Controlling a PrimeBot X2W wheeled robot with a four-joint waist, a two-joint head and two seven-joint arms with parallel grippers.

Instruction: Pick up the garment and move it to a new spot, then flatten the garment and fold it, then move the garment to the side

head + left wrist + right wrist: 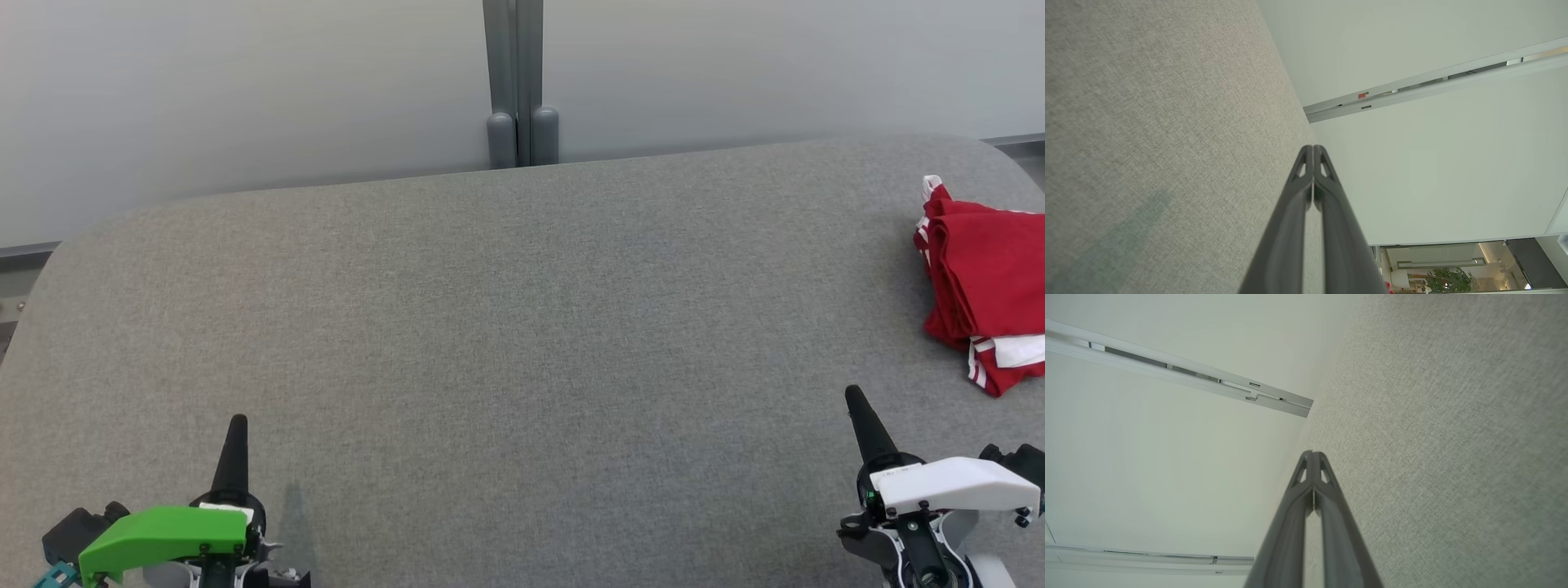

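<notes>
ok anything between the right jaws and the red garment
Nothing visible does: only bare grey fabric-covered surface lies between the right gripper, jaws shut, and the folded red-and-white cloth garment ahead of it.

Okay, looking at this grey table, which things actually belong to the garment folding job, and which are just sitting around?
Part of the job:
- red garment, at the table's right edge
- left gripper, shut, empty
- right gripper, shut, empty
- grey table, the work surface

Just there:
- grey posts behind the table
- pale wall panels
- green plant, far off
</notes>
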